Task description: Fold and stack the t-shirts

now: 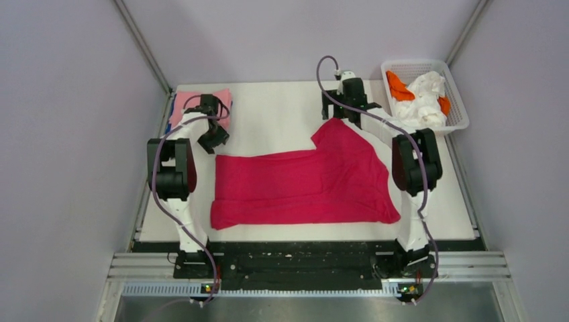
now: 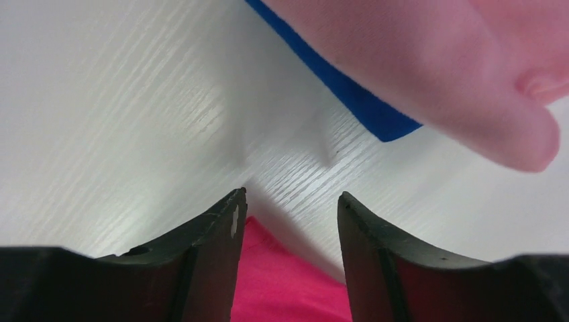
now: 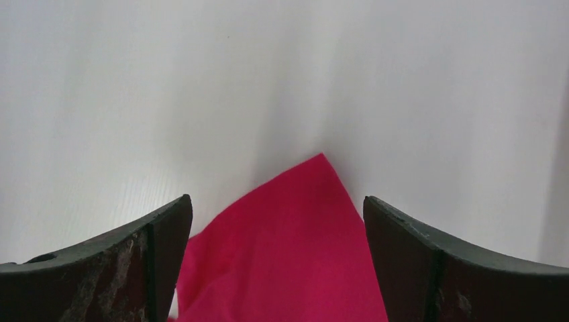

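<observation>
Crimson-red t-shirt [image 1: 302, 188] lies spread on the tabletop [image 1: 268, 104] seen from overhead, long axis left to right, with my left end effector [image 1: 216, 137] at its far-left corner and my right end effector [image 1: 339, 113] at its farthest tip. Left wrist: jaws half-parted astride that corner, gripping nothing. Right wrist: jaws wide astride the cloth tip, empty.

Only a strip of the blue shirt [image 2: 368, 107] shows under the pink shirt [image 2: 429, 60] — itself blurred, cut off at top and right. From both wrists, the red shirt [image 3: 288, 255] runs off the bottom edge.
</observation>
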Controlling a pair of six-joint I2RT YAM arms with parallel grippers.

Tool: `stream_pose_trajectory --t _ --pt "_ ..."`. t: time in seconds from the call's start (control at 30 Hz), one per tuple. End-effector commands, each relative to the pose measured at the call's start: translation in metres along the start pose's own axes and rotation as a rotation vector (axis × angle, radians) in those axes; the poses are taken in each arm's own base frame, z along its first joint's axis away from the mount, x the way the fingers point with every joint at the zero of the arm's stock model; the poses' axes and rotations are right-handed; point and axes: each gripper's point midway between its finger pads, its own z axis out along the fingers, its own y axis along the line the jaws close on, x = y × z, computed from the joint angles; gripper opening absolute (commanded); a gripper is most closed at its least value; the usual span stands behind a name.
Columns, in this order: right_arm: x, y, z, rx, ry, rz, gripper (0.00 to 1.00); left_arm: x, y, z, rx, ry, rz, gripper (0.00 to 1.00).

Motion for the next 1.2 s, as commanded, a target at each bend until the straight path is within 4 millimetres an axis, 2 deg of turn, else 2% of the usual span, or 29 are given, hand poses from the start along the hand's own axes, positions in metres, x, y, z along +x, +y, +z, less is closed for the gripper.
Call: stream_pose_trajectory --t 0.0,0.13,0.33,0.57,0.87,0.97,1.0,1.03,1.07,1.17 --pt "0.001 -0.002 0.037 0.048 0.037 -0.104 0.96 0.0 -0.007 0.007 -0.016 0.034 -0.013 0.55" --pt "0.015 -0.006 0.066 0.08 0.091 -0.143 0.95 0.01 0.002 0.013 -0.058 0.07 -0.018 0.51" --pt "0.019 0.004 0.083 0.079 0.104 -0.205 0.95 0.015 0.02 0.011 -0.129 0.061 -0.013 0.51" --pt "0.023 0.003 0.09 0.109 0.113 -0.237 0.95 0.016 0.025 -0.001 -0.128 0.07 0.009 0.51" --pt "0.033 0.004 0.088 0.106 0.143 -0.248 0.94 0.017 0.012 -0.019 -0.028 0.084 -0.005 0.5" --pt "0.033 0.004 0.088 0.106 0.144 -0.244 0.93 0.024 0.01 -0.016 -0.002 0.103 -0.003 0.35" --pt "0.033 0.005 0.087 0.106 0.144 -0.243 0.93 0.025 0.01 -0.015 -0.002 0.105 -0.003 0.24" --pt "0.034 0.006 0.088 0.101 0.145 -0.24 0.92 0.024 0.01 -0.014 -0.003 0.106 -0.002 0.09" --pt "0.033 0.006 0.087 0.099 0.143 -0.239 0.91 0.025 0.01 -0.014 -0.008 0.107 0.001 0.0" --pt "0.034 0.01 0.086 0.078 0.147 -0.236 0.87 0.024 0.011 -0.015 -0.002 0.103 0.011 0.0"
